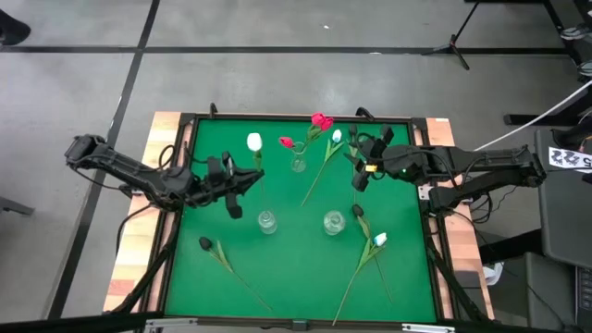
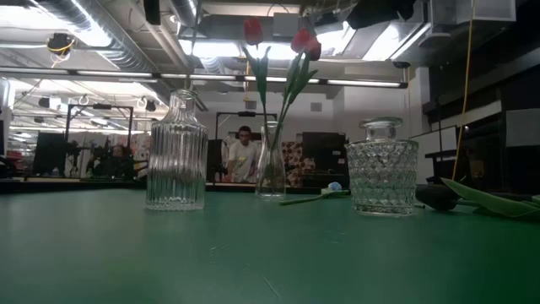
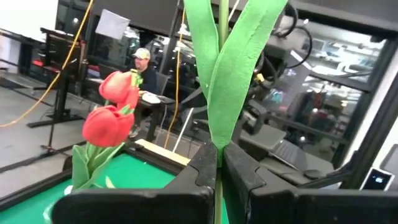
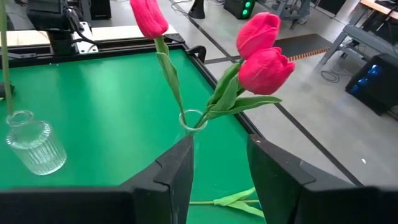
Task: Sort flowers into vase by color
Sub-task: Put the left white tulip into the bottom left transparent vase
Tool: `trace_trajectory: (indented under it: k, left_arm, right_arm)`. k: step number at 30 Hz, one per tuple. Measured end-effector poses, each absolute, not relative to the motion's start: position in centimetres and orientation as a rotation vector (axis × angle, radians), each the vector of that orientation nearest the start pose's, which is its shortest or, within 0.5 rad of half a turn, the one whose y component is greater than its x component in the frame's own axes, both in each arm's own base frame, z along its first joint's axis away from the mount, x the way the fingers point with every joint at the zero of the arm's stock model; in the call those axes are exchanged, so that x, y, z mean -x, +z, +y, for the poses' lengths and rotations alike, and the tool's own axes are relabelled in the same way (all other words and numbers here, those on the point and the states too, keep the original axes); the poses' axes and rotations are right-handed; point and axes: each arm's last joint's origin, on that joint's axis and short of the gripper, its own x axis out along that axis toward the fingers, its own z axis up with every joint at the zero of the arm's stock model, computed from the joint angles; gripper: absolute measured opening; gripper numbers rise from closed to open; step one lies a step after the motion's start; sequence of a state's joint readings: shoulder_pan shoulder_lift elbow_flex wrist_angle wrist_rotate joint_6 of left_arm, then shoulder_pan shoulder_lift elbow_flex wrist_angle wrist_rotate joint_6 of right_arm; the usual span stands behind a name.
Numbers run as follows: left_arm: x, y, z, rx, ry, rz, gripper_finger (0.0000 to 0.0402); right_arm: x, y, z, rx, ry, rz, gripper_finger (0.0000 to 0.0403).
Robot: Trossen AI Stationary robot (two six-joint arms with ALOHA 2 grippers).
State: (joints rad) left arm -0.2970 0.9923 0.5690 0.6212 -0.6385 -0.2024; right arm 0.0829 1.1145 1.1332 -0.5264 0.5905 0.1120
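High view: flowers mid-sort, as I read it. Three red tulips (image 1: 320, 121) already stand in the slim vase (image 1: 298, 164) at the back of the green table (image 1: 287, 268). My left gripper (image 1: 242, 178) hangs over the left-hand ribbed vase (image 1: 266, 222), with a white tulip (image 1: 254, 141) whose stem runs down towards that vase. My right gripper (image 1: 359, 166) waits near the table's right edge. Another white tulip (image 1: 335, 137) lies just right of the slim vase, a third white one (image 1: 379, 240) lies front right, and a near-black tulip (image 1: 205, 243) lies front left.

Low view: ribbed vase and cut-glass vase (image 2: 382, 173) stand either side of the slim vase; a thin stem enters the ribbed vase's neck from above.

Left wrist view: fingers (image 3: 205, 168) pressed together on the white tulip's green stem, leaves rising above them.

Right wrist view: fingers (image 4: 177, 168) stand apart and hold nothing; the red tulips sit beyond them.

Step in hand: I judge it to be seating the white tulip in the ribbed vase.

Next move: lower until the stem rests inside, then part the left fingers.
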Motion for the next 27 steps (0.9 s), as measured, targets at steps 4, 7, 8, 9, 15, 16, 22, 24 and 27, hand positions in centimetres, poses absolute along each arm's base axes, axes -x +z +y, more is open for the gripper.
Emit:
trace_trajectory:
  k: [4,7,8,9,15,16,22,24,27]
  left_arm:
    - [-20.8,29.5,-5.0,0.261,0.324,-0.194,0.0005]
    - [-20.7,29.4,-5.1,0.215,0.359,-0.174,0.0005]
    - [-20.8,29.2,-5.1,0.201,0.374,-0.162,0.0005]
    - [-20.9,29.1,-5.1,0.190,0.382,-0.152,0.0005]
    - [-21.8,28.1,-5.3,0.182,0.390,-0.115,0.0005]
    - [-22.0,27.9,-5.4,0.185,0.390,-0.107,0.0006]
    - [-22.9,26.6,-5.8,0.172,0.391,-0.059,0.0006]
    - [-23.1,26.4,-5.8,0.164,0.392,-0.049,0.0007]
    - [-23.2,26.2,-5.9,0.147,0.393,-0.039,0.0018]
  right_arm:
    - [-22.8,36.0,0.3,0.061,-0.518,0.456,0.0151]
    - [-22.8,36.0,0.3,0.061,-0.518,0.456,0.0151]
    - [-22.8,36.0,0.3,0.061,-0.518,0.456,0.0151]
    - [-22.8,36.0,0.3,0.061,-0.516,0.456,0.0151]
    - [-22.8,36.0,0.3,0.048,-0.519,0.454,0.0151]
    - [-22.8,36.0,0.3,0.048,-0.519,0.454,0.0151]
    - [-22.8,36.0,0.3,0.048,-0.518,0.454,0.0151]
    - [-22.8,36.0,0.3,0.048,-0.518,0.454,0.0151]
    - [-22.8,36.0,0.3,0.048,-0.518,0.454,0.0151]
